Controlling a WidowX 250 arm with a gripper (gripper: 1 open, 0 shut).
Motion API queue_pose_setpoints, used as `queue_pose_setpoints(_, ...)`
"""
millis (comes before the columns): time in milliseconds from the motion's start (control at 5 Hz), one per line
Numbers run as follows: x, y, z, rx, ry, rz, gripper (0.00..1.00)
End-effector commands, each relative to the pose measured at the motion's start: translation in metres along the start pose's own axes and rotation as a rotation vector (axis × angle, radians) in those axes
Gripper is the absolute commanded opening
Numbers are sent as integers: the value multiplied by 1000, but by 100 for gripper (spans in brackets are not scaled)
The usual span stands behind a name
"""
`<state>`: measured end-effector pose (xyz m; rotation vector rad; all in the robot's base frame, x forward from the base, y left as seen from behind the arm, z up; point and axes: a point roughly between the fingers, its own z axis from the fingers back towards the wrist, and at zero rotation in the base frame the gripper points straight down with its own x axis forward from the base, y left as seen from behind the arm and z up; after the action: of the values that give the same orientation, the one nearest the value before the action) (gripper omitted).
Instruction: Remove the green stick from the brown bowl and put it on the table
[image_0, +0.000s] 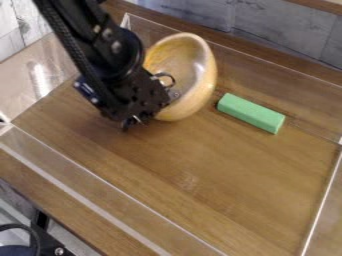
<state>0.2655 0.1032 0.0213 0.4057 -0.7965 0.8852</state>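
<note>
Tipped brown bowl (183, 75) gripped at its near rim by gripper (155, 92), fingers clamped on the wood, mouth turned toward the left, apparently to spill its contents. Green stick (251, 112) lying flat on table (201, 190) just right of bowl, apart from it, already out. Counted: one bowl, one stick, one arm. Likely left to do: setting the bowl back level.

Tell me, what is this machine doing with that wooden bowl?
The black robot arm's gripper is at the near rim of the brown bowl, which is tipped up on its side. The green stick is already out, lying flat on the table to the bowl's right. Whether the jaws grip the rim is unclear.
</note>
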Motion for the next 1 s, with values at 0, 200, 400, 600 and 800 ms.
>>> queue_pose_setpoints(0, -11, 10, 8, 18, 4, -2, 0)
queue_pose_setpoints(200, -12, 13, 16, 15, 2, -1, 100)
queue_pose_setpoints(400, -13, 10, 32, 50, 4, 39, 0)
queue_pose_setpoints(600, -12, 6, 46, 84, 14, 84, 0)
queue_pose_setpoints(800, -18, 1, 44, 52, 30, 76, 0)
